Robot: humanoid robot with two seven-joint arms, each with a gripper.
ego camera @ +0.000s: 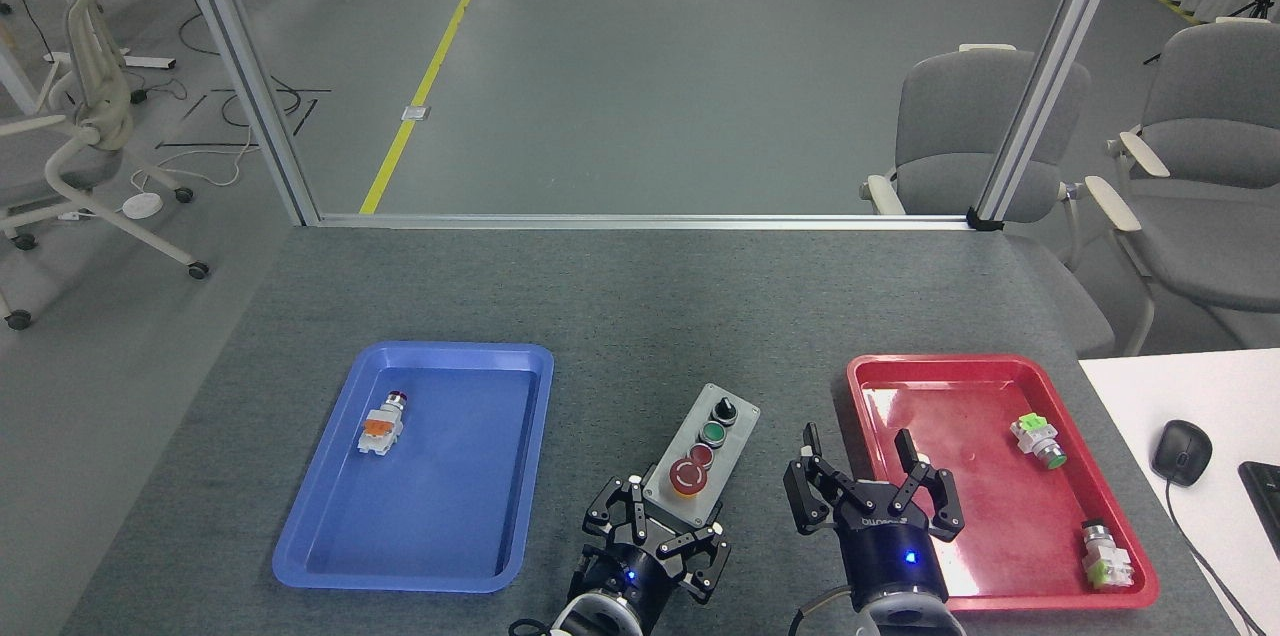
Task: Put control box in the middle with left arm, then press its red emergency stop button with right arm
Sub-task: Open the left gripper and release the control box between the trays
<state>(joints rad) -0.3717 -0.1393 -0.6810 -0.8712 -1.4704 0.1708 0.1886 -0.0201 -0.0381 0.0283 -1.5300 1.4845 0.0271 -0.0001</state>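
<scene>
The dark-grey felt tabletop (620, 316) carries a blue tray (310, 556) at left and a red tray (1130, 556) at right. Between them sits the control box (702, 456), seemingly resting on the felt, nearer the red tray.
</scene>
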